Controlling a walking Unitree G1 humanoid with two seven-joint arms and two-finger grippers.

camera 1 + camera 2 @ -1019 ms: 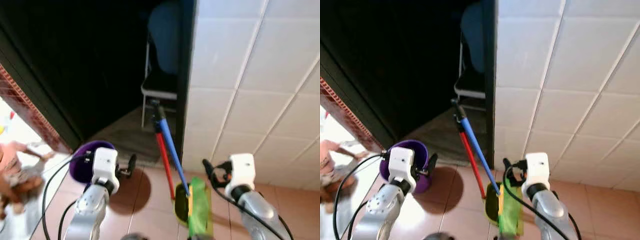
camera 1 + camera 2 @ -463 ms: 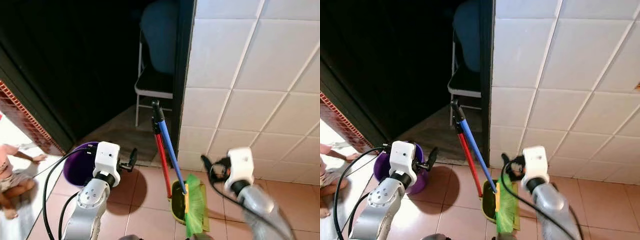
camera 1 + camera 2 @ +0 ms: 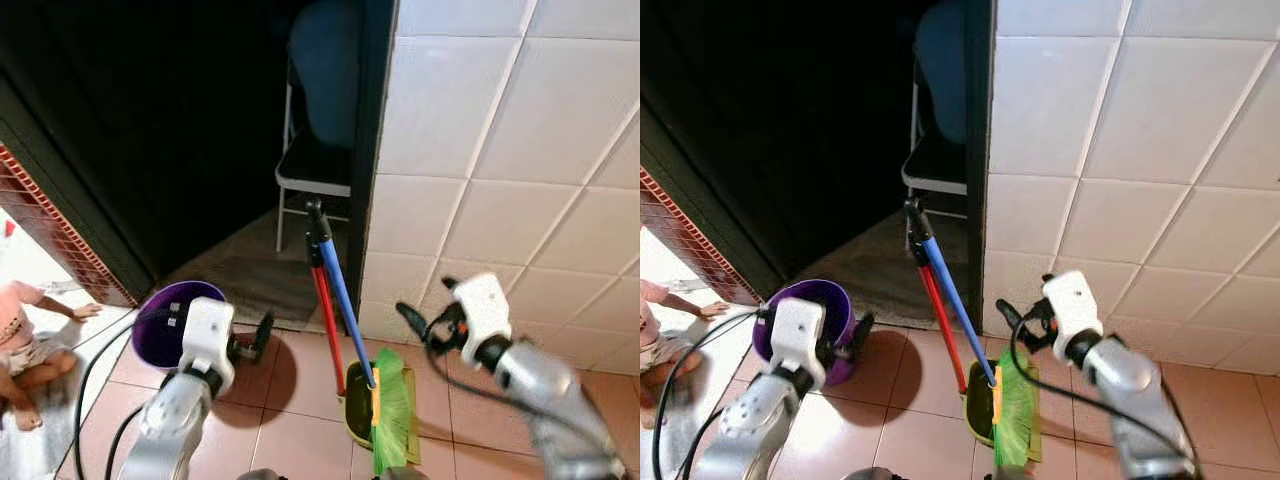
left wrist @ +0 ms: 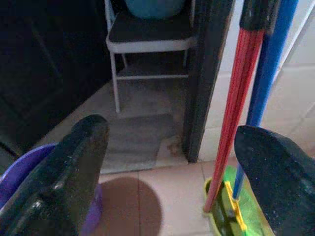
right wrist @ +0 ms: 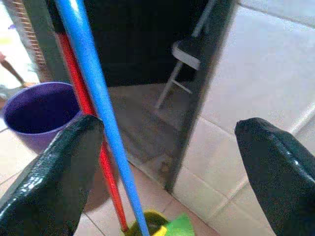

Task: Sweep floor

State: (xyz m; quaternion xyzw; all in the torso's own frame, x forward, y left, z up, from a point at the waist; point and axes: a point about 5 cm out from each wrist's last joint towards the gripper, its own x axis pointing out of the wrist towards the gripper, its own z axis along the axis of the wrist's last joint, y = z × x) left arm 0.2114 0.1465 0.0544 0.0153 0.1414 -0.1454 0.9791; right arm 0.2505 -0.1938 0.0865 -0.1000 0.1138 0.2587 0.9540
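Grippers, left (image 3: 262,332) and right (image 3: 412,318), spread near the broom (image 3: 345,310)

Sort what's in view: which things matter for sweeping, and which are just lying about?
For the job: broom with blue handle, green bristles; dustpan with red handle, both standing upright on the floor.

Just about: purple bucket; folding chair in the dark doorway; person sitting on the floor.
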